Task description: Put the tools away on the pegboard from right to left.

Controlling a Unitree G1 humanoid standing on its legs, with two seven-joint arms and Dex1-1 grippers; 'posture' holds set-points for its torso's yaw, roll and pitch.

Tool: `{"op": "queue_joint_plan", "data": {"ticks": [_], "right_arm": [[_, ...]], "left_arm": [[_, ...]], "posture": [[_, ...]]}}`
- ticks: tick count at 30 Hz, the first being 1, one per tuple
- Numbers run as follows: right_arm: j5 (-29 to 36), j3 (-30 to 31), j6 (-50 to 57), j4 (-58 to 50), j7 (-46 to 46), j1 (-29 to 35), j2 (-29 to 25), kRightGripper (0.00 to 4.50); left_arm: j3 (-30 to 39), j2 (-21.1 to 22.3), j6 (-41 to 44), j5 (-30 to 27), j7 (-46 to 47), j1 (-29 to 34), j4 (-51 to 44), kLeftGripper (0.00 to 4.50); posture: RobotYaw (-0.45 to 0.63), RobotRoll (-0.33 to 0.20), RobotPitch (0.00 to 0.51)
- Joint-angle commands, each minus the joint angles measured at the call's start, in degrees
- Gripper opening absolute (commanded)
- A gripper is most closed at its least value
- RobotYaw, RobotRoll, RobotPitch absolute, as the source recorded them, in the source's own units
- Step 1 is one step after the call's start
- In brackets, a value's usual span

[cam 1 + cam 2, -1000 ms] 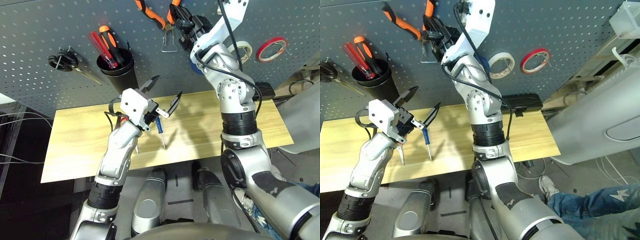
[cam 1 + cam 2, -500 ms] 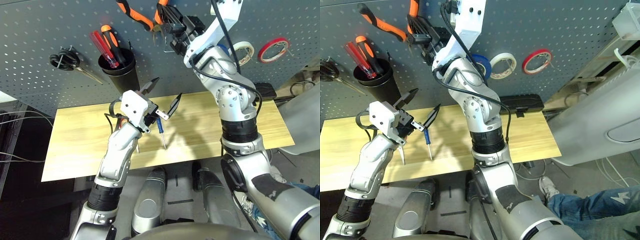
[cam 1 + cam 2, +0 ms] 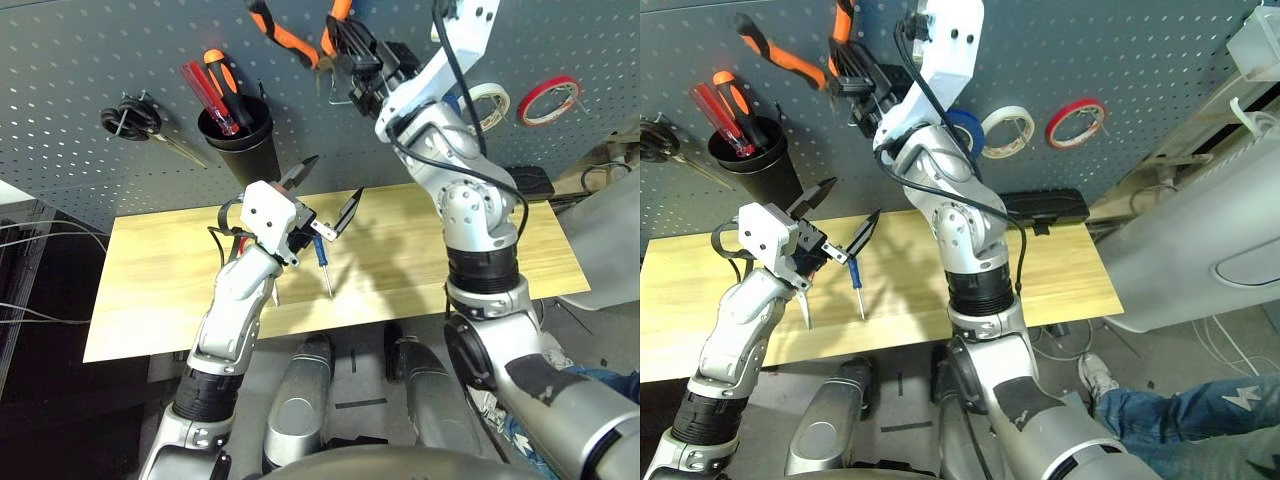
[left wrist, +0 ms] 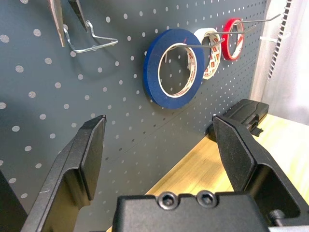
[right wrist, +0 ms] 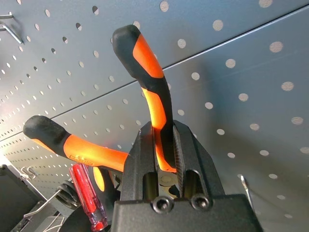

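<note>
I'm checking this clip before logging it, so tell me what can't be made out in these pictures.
- Orange-and-black-handled pliers: the nose is hidden behind the right hand in the head views, so seating on the wire hook is unclear.
- Red-handled scissors: mostly covered by the left hand.
- Slim blue-handled screwdriver: its handle top is hidden by that hand.

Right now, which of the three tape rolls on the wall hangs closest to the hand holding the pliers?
The blue tape roll, leftmost of the three; white and red hang farther right.
</note>
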Motion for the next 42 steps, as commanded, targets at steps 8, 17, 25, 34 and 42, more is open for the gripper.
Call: {"op": "queue_joint_plan", "data": {"ticks": [8, 17, 25, 34, 42], "right_arm": [[-1.38, -0.36, -3.71, 2.17, 0.57, 1.19, 3.03, 0.29], [-2.71, -1.01, -6.41, 5.03, 0.84, 0.88, 2.9, 0.29], [-3.19, -0.73, -7.04, 6.13, 0.77, 1.61, 3.18, 0.29], [-2.68, 0.58, -5.01, 1.94, -0.08, 4.08, 3.15, 2.92], [-2.98, 2.16, -4.26, -2.53, 0.34, 5.4, 2.5, 4.46]], "left_arm": [[-0.68, 0.3, 0.23, 0.5, -0.99, 0.62, 0.11, 4.5], [-0.55, 0.59, 0.56, 0.42, -1.14, 1.23, -0.28, 4.5], [-0.64, 0.66, 0.71, 0.39, -1.39, 0.99, 0.03, 4.5], [-0.79, 0.57, 0.63, 0.43, -1.45, 0.92, 0.32, 4.5], [-0.84, 0.51, 0.46, 0.4, -1.51, 0.87, 0.59, 4.5]], "posture": [[0.27, 0.0, 0.271], [0.27, 0.0, 0.277], [0.27, 0.0, 0.278], [0.26, 0.0, 0.28], [0.26, 0.0, 0.278]]}}
